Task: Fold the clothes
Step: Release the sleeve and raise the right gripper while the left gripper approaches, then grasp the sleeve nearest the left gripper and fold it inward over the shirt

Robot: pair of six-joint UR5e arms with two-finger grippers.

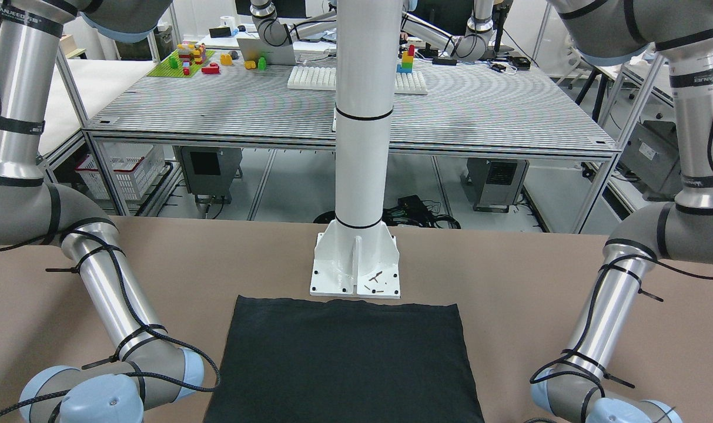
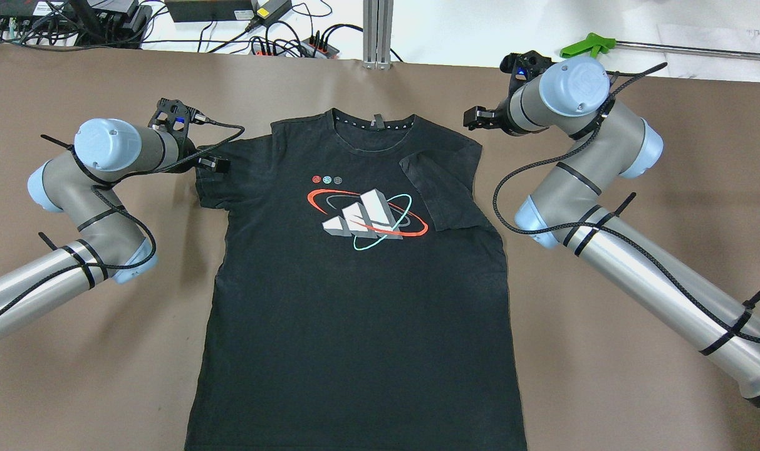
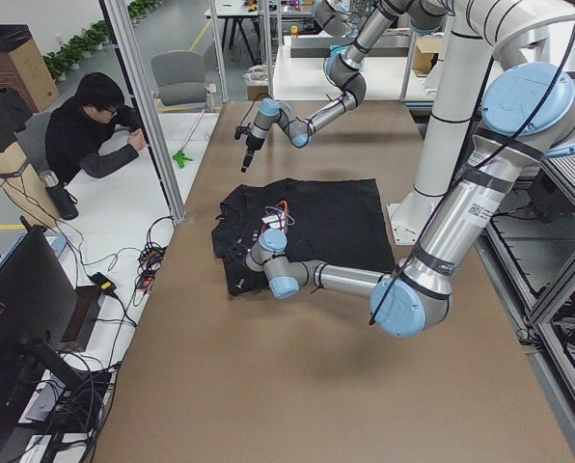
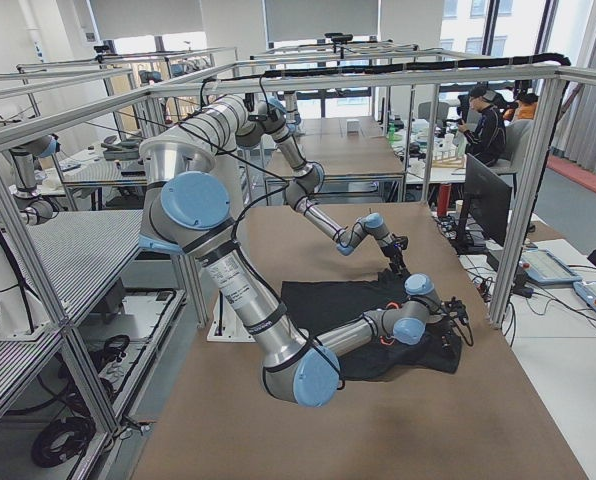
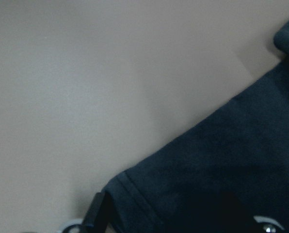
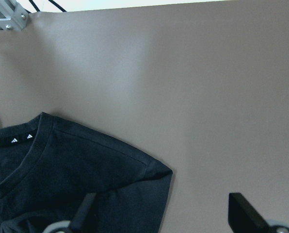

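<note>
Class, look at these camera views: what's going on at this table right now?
A two-armed robot is folding a black T-shirt that lies face up on the brown table. The sleeve on the robot's right is already folded in over the chest. The left end effector sits low at the other sleeve, open over its hem. The right end effector hovers open near the shirt's shoulder, holding nothing.

Black T-shirt (image 2: 354,300) lies spread on brown table (image 2: 605,388).
</note>
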